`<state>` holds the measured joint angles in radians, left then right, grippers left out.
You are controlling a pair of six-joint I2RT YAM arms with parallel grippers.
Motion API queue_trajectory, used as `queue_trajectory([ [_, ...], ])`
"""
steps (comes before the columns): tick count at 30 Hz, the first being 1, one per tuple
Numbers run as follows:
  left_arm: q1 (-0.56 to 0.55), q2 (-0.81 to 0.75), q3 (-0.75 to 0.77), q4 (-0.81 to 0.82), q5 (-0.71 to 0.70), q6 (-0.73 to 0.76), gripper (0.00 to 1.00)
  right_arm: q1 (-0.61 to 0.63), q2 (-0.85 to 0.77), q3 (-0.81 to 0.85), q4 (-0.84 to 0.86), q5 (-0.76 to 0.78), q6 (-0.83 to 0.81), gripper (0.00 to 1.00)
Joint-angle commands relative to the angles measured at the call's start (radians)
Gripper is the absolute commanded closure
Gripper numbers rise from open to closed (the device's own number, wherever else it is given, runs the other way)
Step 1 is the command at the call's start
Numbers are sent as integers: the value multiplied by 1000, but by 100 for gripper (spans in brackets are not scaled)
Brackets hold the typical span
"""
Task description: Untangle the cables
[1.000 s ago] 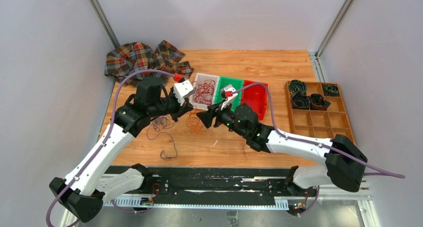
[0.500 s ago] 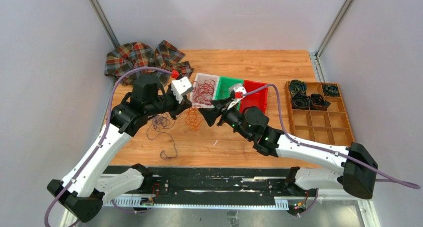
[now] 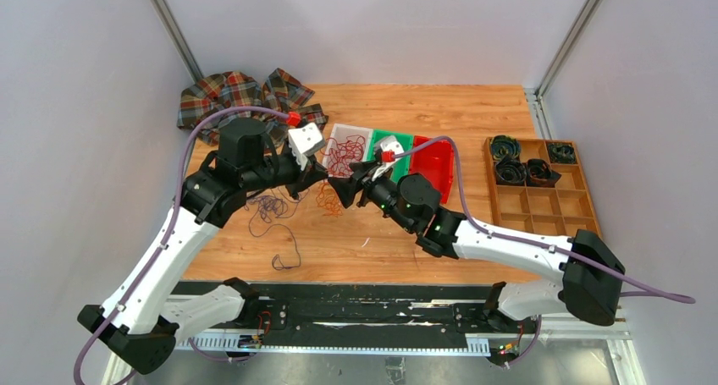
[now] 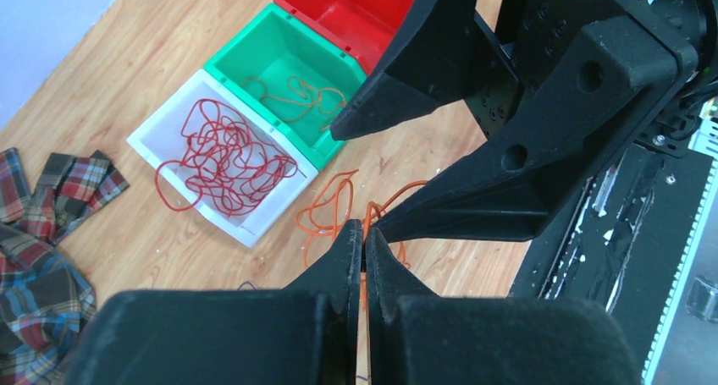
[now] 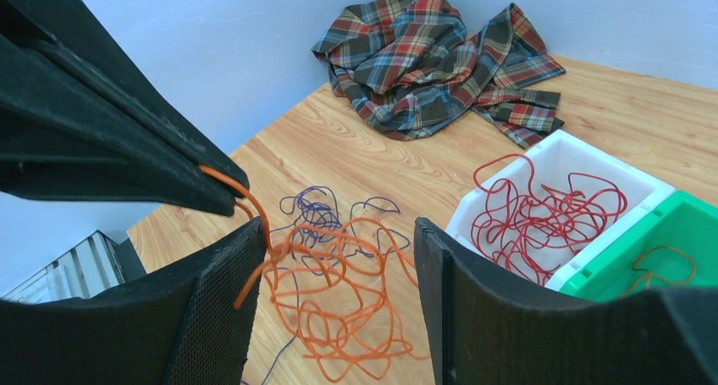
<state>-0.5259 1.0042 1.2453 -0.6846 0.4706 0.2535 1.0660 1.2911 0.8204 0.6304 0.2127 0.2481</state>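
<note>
My left gripper (image 4: 364,229) is shut on a strand of the orange cable (image 5: 339,300), whose loose tangle hangs from its tips above the table. My right gripper (image 5: 337,233) stands open with its fingers on either side of that tangle; its left pad touches the strand just below the left gripper (image 5: 216,190). From above, both grippers (image 3: 320,178) (image 3: 343,189) meet over the orange cable (image 3: 327,200). The purple cable (image 3: 271,207) lies spread on the wood to the left. A red cable (image 4: 224,152) fills the white bin (image 4: 254,233). A short orange piece (image 4: 296,93) lies in the green bin (image 4: 279,55).
A red bin (image 3: 432,161) stands to the right of the green one. A crumpled plaid cloth (image 3: 241,97) lies at the back left. A wooden compartment tray (image 3: 542,203) with black coils stands at the right. Grey walls close both sides.
My right gripper has risen and turned slightly, now straddling the orange tangle. The left gripper rose slightly with its strand.
</note>
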Motion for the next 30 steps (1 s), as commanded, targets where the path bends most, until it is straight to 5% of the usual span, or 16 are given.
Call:
queue_trajectory([
  [1,-9,8,31,-18,41,-3,99,11,13,47,56,25,-19,36],
  [11,-9,13,79,-53,79,5,100,11,68,91,54,90,-36,38],
  [22,-9,64,239,-86,411,-138,100,5,196,114,118,80,-85,38],
  [30,-9,110,400,-86,463,-168,100,-8,241,5,151,97,-7,37],
])
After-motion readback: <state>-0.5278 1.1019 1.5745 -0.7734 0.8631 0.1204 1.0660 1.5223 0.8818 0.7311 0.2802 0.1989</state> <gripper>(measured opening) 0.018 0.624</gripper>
